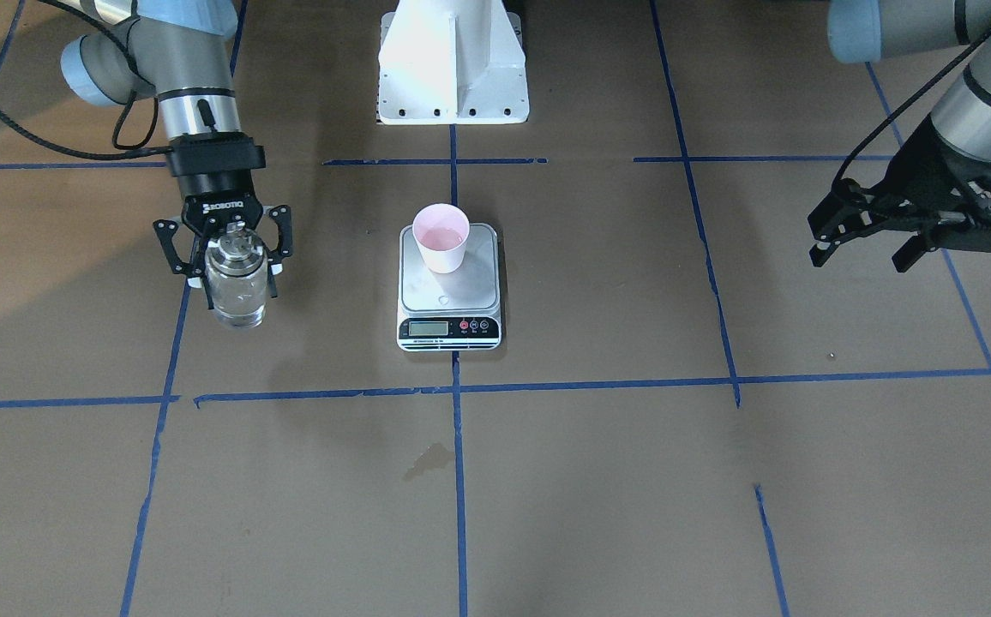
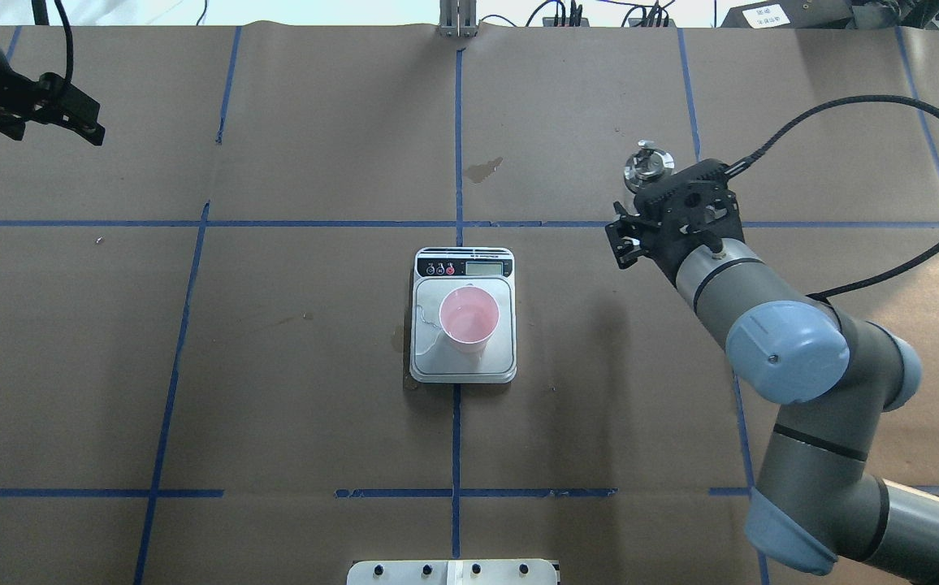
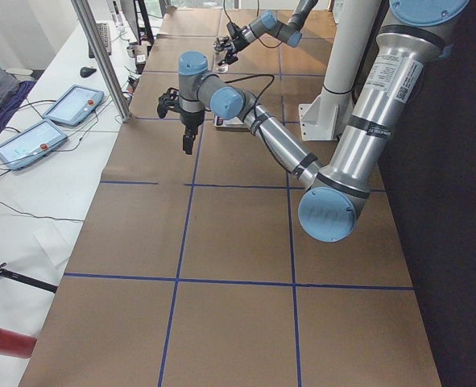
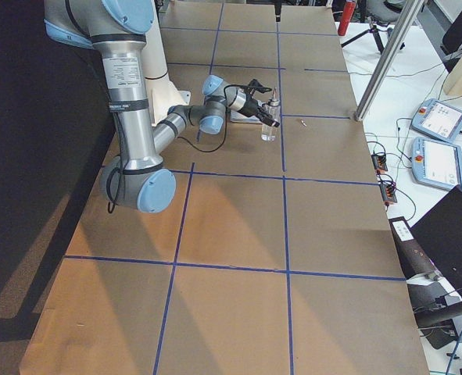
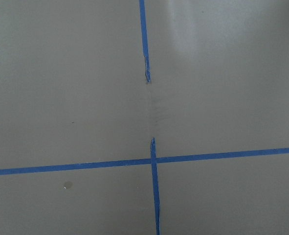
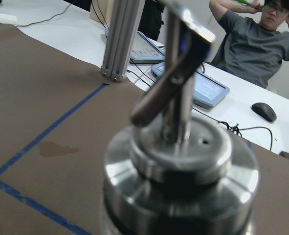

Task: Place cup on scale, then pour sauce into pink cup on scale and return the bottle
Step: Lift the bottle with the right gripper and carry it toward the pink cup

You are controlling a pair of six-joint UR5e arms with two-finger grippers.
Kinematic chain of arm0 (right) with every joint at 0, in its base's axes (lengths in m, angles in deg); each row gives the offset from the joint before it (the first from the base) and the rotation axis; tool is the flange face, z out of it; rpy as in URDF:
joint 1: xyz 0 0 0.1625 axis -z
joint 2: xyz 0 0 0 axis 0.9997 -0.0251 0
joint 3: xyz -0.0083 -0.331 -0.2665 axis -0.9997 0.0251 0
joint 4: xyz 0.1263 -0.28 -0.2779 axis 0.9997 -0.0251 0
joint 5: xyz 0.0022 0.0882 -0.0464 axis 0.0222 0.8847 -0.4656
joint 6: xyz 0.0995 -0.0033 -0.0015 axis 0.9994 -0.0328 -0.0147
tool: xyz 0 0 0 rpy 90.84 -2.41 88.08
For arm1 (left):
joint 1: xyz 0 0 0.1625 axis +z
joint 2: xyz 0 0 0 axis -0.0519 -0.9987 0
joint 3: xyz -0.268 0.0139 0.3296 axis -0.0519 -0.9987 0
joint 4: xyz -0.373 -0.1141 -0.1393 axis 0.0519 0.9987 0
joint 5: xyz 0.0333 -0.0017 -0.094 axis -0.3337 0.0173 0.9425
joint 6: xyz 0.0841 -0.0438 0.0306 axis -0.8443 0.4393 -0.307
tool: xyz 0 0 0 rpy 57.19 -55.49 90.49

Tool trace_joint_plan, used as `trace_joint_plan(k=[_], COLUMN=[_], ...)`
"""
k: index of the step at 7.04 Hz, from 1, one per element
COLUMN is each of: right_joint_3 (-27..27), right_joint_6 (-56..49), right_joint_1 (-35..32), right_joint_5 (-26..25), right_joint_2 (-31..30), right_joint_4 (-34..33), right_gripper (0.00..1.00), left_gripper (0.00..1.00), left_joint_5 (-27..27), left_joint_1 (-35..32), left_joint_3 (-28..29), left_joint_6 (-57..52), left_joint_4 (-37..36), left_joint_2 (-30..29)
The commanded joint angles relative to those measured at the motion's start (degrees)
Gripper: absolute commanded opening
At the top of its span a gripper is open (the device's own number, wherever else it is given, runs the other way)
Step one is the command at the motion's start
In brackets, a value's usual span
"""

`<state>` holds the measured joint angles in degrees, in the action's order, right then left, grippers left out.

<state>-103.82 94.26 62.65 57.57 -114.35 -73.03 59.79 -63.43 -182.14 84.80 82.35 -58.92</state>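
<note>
A brown paper-covered table (image 1: 633, 480), crossed by blue tape lines (image 1: 598, 386), is lying beneath both my grippers. The scale (image 1: 471, 291) is sitting between them, well apart from each, with its display strip facing away from my base. My left gripper (image 1: 860, 257) is hovering over bare paper far out on one side of the scale, its fingers spread wide and gripping nothing. My right gripper (image 1: 235, 272) is hanging on the scale's other side, tilted outward, its fingers clenching the upper part of the bottle (image 1: 238, 302). The bottle is held upright out in front of my right wrist, metal spout up. Its base is clear of the table. The cup (image 1: 441, 240) is standing upright on the scale's steel plate, toward the edge nearer my base, off to the left of my right gripper.
</note>
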Motion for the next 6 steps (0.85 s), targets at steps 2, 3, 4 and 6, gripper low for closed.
trace_joint_plan(k=[2, 3, 4, 6], right_joint_3=[0.5, 0.5, 0.8, 2.7], right_joint_6=[-22.6, -26.7, -29.5, -29.9], right_joint_1=[6.0, 6.9, 10.1, 13.5], right_joint_5=[-9.6, -10.6, -22.2, -34.3], right_joint_2=[5.8, 6.1, 6.3, 8.3], right_joint_4=[-3.7, -9.7, -12.4, -24.2], right_gripper=[0.0, 0.0, 0.0, 0.0], left_gripper=[1.0, 1.0, 1.0, 1.0], left_joint_5=[0.0, 0.0, 0.0, 0.0], left_joint_1=[-8.0, -10.8, -12.8, -13.1], left_joint_3=[6.1, 9.1, 11.6, 12.6], left_joint_6=[-19.7, -26.1, -31.6, -32.4], left_joint_4=[0.1, 0.2, 0.3, 0.3], left_joint_2=[3.0, 3.0, 3.0, 3.1])
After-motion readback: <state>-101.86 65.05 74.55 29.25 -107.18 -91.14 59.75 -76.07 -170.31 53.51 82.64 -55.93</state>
